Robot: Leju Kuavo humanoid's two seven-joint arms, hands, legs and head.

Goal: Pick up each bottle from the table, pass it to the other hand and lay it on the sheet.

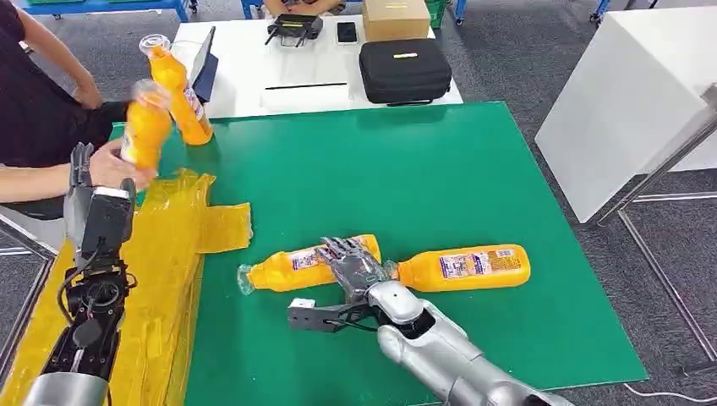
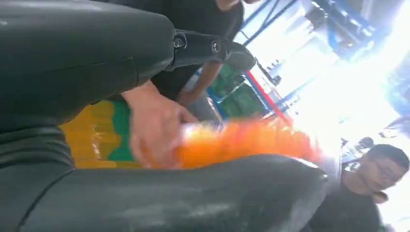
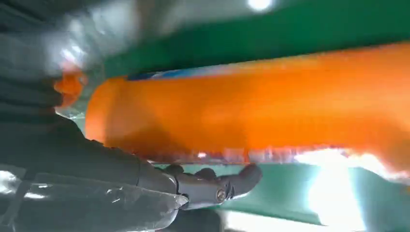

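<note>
Your right hand (image 1: 351, 264) lies over the near middle of the green table (image 1: 440, 178), fingers draped across the near-left bottle (image 1: 292, 269), which rests on its side with its long axis running left to right, cap end pointing left. The right wrist view shows fingers curled under the orange body, though you cannot tell whether you are closing on it or whether there is any firm grip. A second bottle (image 1: 465, 267) lies end to end just right of that hand, same axis. Your left hand (image 1: 81, 173) is raised at the far left above the yellow sheet (image 1: 173, 228), fingers apart and empty, well apart from both lying bottles; the right hand is clearly nearer. A person's hand (image 1: 114, 165) holds a third bottle (image 1: 145, 127) near your left hand, and a fourth (image 1: 179, 89) stands upright behind it. Count: four bottles, one sheet.
</note>
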